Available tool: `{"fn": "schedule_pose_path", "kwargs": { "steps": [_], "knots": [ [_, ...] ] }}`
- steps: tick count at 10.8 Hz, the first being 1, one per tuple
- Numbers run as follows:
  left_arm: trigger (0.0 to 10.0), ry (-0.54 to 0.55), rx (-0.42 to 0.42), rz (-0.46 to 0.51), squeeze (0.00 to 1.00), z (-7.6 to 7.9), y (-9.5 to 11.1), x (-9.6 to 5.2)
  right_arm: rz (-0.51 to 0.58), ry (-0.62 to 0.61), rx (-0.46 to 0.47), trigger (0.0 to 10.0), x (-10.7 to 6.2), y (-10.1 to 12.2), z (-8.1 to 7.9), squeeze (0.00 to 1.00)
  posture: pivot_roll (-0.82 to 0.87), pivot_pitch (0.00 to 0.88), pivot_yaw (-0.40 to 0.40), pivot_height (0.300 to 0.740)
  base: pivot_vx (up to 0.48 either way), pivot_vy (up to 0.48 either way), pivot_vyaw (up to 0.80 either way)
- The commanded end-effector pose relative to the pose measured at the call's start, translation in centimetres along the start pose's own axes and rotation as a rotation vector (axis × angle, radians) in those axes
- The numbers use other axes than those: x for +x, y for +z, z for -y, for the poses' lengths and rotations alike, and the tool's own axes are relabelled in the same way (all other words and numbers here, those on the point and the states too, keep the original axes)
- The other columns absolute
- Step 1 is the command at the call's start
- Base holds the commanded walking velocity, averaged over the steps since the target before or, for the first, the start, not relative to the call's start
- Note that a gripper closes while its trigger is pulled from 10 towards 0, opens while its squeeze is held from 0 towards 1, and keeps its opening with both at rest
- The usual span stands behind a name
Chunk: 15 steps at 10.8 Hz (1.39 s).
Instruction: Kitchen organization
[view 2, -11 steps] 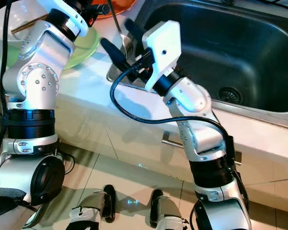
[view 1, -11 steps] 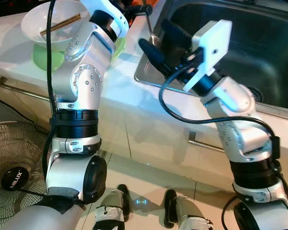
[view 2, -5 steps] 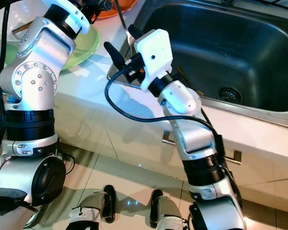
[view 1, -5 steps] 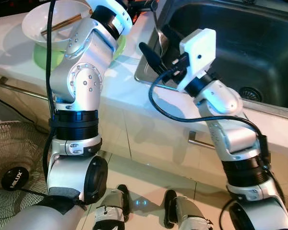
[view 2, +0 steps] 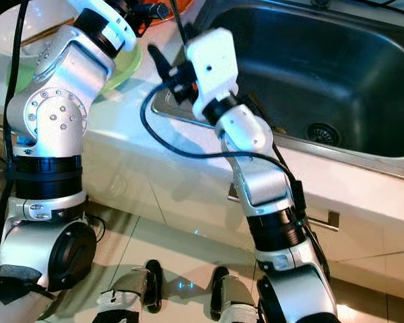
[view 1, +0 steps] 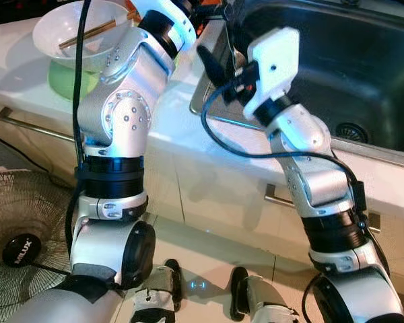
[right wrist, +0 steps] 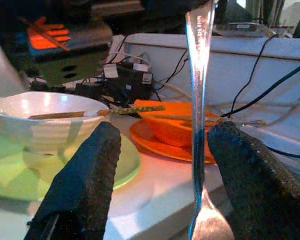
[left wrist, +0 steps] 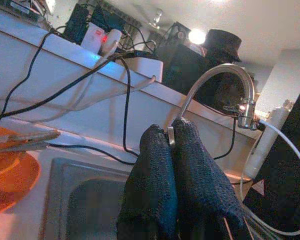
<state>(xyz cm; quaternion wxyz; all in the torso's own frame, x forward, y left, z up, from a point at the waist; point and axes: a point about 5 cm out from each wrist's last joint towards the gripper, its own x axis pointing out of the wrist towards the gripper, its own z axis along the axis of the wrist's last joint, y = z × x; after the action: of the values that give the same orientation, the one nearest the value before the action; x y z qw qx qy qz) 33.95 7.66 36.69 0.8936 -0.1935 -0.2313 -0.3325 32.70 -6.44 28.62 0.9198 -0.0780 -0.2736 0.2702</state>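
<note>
A metal fork point(right wrist: 199, 75) hangs upright over the sink's left rim. My left gripper point(left wrist: 171, 127) is shut on the top of its handle, up by the orange dishes point(view 1: 212, 8). My right gripper point(view 1: 221, 50) is open. Its two black fingers point(right wrist: 85, 170) stand on either side of the fork's handle without touching it. The fork's head sits low between them. On the counter to the left, a white bowl point(view 1: 81, 33) with chopsticks rests on a green plate point(view 1: 67, 81).
The steel sink point(view 1: 343, 60) with its drain lies to the right. An orange bowl point(right wrist: 175, 117) on an orange plate point(right wrist: 160, 142) stands behind the fork. A tap point(left wrist: 225, 75) and cables run along the back. A floor fan point(view 1: 20, 229) stands low at the left.
My right gripper has moved slightly, and its open fingers now straddle the fork. The left arm has lifted slightly with the fork still in its grip.
</note>
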Motion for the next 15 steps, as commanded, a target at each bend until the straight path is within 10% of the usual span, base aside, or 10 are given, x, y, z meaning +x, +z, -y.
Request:
{"fn": "schedule_pose_path", "kwargs": {
  "steps": [1, 6, 7, 15],
  "knots": [
    [10.0, -0.035, -0.002, 0.010, 0.00, 0.8, 0.3, 0.0, 0.004, -0.017, 0.002, 10.0, 0.1, -0.1, 0.1, 0.00, 0.11, 0.224, 0.004, 0.740, 0.000, 0.000, 0.00],
    [10.0, -0.046, -0.016, 0.001, 0.00, 1.2, 0.0, 0.0, -0.080, -0.147, 0.003, 10.0, 0.3, -1.9, 1.3, 0.00, 0.12, 0.243, 0.004, 0.740, 0.000, 0.000, 0.00],
    [10.0, -0.044, -0.016, -0.001, 0.00, 1.2, 0.0, 0.0, -0.088, -0.173, 0.009, 0.0, 0.4, -2.1, 1.6, 0.00, 0.12, 0.246, 0.005, 0.740, 0.000, 0.000, 0.00],
    [10.0, -0.030, -0.009, -0.013, 0.00, 0.9, -0.3, -0.1, -0.018, -0.178, 0.047, 0.0, 1.1, -0.8, 1.6, 0.00, 0.12, 0.254, 0.007, 0.740, 0.000, 0.000, 0.00]
  ]
}}
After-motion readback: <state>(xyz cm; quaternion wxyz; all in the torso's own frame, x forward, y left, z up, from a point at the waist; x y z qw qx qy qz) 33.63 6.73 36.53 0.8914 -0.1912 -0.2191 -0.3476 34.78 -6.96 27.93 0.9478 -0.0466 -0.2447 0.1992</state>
